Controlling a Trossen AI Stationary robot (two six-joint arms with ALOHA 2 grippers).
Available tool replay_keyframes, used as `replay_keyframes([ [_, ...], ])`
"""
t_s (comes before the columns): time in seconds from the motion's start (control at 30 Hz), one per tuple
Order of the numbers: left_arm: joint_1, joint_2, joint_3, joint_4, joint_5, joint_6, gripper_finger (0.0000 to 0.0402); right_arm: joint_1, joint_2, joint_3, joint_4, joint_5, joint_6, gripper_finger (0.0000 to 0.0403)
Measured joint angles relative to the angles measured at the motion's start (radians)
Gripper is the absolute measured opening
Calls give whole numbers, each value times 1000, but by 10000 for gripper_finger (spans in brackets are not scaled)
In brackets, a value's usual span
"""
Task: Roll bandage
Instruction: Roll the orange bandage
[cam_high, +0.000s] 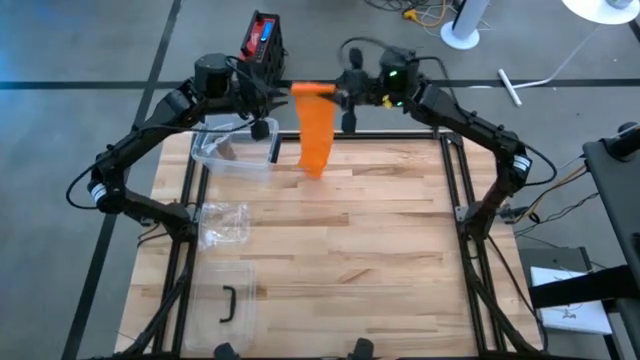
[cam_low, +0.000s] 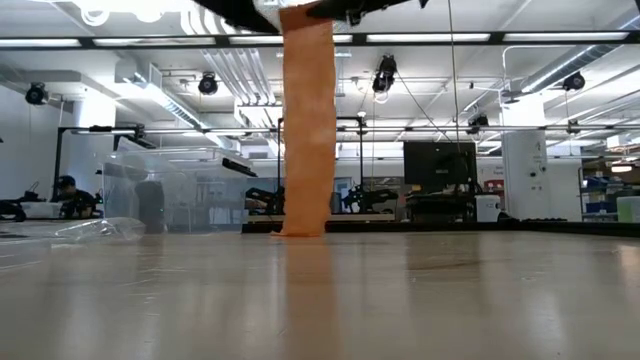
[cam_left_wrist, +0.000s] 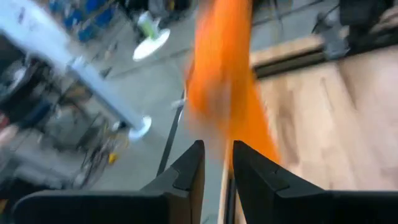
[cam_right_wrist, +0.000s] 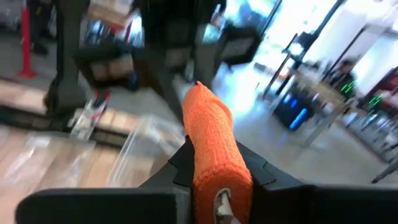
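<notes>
Overhead, right end effector (cam_right_wrist: 214, 168) clamps the bandage (cam_high: 316, 130) roll so its tail hangs to the worktop (cam_high: 350, 250); left end effector (cam_left_wrist: 217, 163), fingers narrowly parted, sits beside the strip.

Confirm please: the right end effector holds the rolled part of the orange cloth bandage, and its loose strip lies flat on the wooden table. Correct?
Not quite. The loose strip of the orange cloth bandage hangs down, only its end reaching the wooden table, as the low view shows. The right end effector does hold the rolled part.
</notes>
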Motion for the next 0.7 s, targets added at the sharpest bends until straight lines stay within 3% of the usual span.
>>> replay_keyframes([
  [0.37,0,-20,-2,100,29,-19,74,0,1,5,-10,-4,-55,50],
  [0.5,-3,-32,0,187,125,-66,89,-5,18,5,-39,3,-98,51],
  [0.7,-3,-20,0,230,136,-106,90,-1,30,4,-37,-1,-119,52],
])
